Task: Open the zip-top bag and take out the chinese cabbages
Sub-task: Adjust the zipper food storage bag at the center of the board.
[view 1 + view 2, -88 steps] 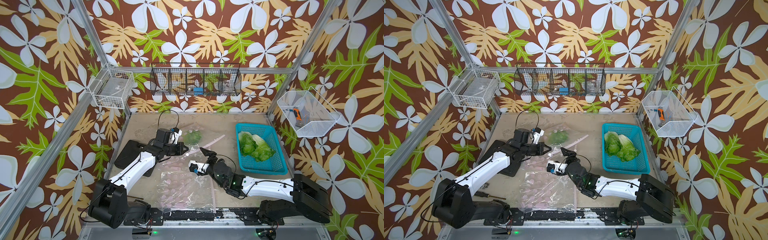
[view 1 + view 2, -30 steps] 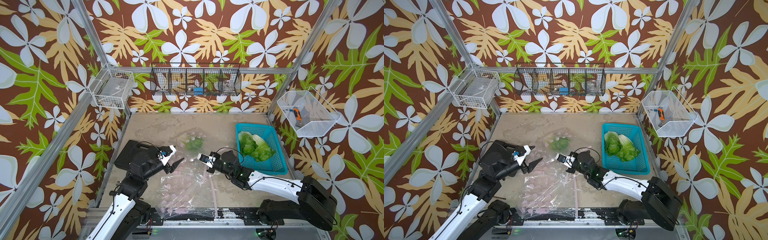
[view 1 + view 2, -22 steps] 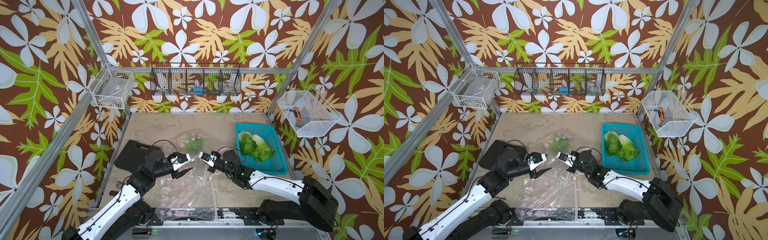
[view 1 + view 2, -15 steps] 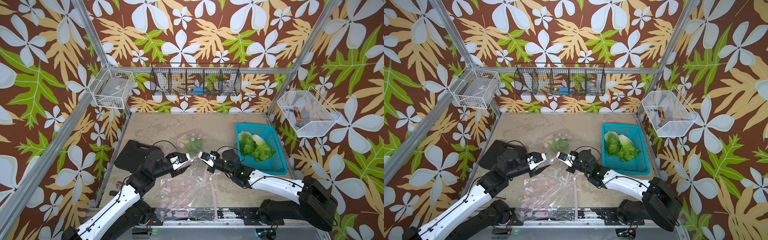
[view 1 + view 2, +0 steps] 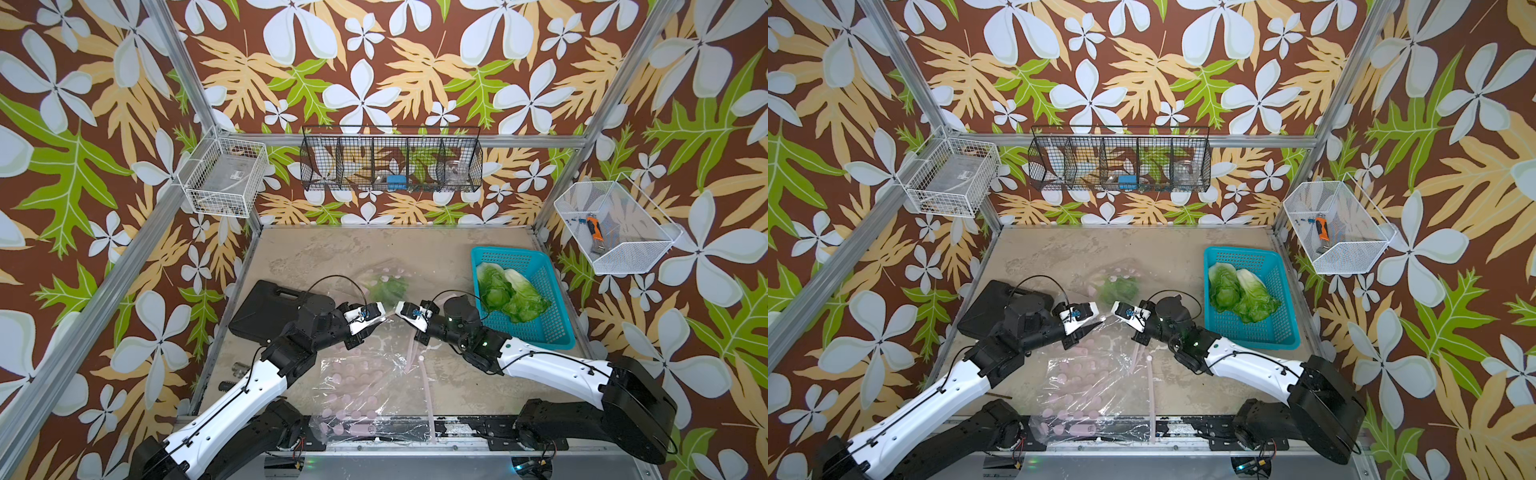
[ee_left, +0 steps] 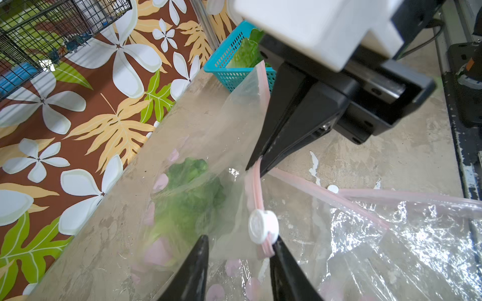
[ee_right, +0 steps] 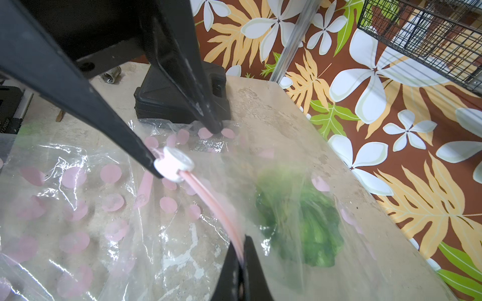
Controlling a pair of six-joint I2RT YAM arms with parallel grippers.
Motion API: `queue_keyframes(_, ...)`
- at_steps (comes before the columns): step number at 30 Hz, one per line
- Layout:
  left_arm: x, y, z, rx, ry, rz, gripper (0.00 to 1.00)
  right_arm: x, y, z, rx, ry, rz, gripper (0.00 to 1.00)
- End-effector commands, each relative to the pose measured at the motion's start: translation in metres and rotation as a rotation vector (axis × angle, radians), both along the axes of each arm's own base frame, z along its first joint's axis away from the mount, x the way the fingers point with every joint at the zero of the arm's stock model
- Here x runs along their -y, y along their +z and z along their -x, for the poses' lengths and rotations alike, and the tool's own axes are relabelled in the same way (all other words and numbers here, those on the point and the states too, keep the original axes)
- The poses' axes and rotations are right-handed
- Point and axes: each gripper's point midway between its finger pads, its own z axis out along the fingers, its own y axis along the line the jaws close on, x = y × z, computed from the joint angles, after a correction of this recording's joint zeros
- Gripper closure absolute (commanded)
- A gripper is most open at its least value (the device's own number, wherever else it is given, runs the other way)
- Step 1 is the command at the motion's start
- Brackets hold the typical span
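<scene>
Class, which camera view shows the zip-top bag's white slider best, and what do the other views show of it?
The left wrist view: the slider faces the lens, round, sharp and unhidden. The right wrist view shows it too, but tilted and more side-on. In both top views it is too small to make out.

White-shelled left arm [image 5: 232, 399], matching right arm [image 5: 548, 370], black joints [image 5: 316, 324], bulky black shoulders [image 5: 636, 403], thin looping black wrist cables [image 5: 337, 275], pointed black end effector fingers [image 6: 193, 268].
</scene>
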Motion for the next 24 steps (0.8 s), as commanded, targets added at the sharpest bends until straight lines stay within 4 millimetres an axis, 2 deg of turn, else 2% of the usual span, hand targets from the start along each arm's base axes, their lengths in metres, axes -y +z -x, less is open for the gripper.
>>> queue_keyframes(1, 0.002, 0.004, -0.003, -0.004, 0.010, 0.013, 0.70, -0.002, 0.006, 0.002, -0.002, 0.016, -0.014, 1.00)
queue_keyframes(3, 0.001, 0.003, -0.006, -0.010, 0.021, 0.011, 0.79, -0.003, 0.006, 0.002, -0.004, 0.021, -0.015, 1.00)
queue_keyframes(10, 0.002, 0.002, -0.007, -0.011, 0.024, 0.014, 0.91, -0.004, 0.007, 0.003, -0.005, 0.027, -0.012, 1.00)
queue_keyframes(12, 0.002, 0.002, -0.006, -0.010, 0.019, 0.016, 0.98, -0.005, 0.008, 0.002, -0.003, 0.030, -0.012, 1.00)
queue_keyframes(17, 0.003, 0.002, -0.006, -0.006, 0.013, 0.017, 1.00, -0.007, 0.010, 0.008, 0.019, 0.068, -0.022, 1.00)
queue_keyframes(19, 0.004, 0.002, -0.004, -0.005, 0.004, 0.017, 1.00, -0.006, 0.013, 0.007, 0.047, 0.063, -0.033, 0.83)
queue_keyframes(21, 0.005, 0.002, -0.002, -0.007, -0.011, 0.019, 1.00, -0.005, 0.019, 0.012, 0.092, 0.086, -0.045, 0.60)
queue_keyframes(22, 0.005, 0.003, -0.001, -0.006, -0.016, 0.020, 1.00, -0.004, 0.024, 0.015, 0.118, 0.092, -0.059, 0.53)
queue_keyframes(24, 0.006, 0.002, 0.000, -0.008, -0.026, 0.021, 1.00, -0.002, 0.033, 0.018, 0.170, 0.097, -0.087, 0.46)
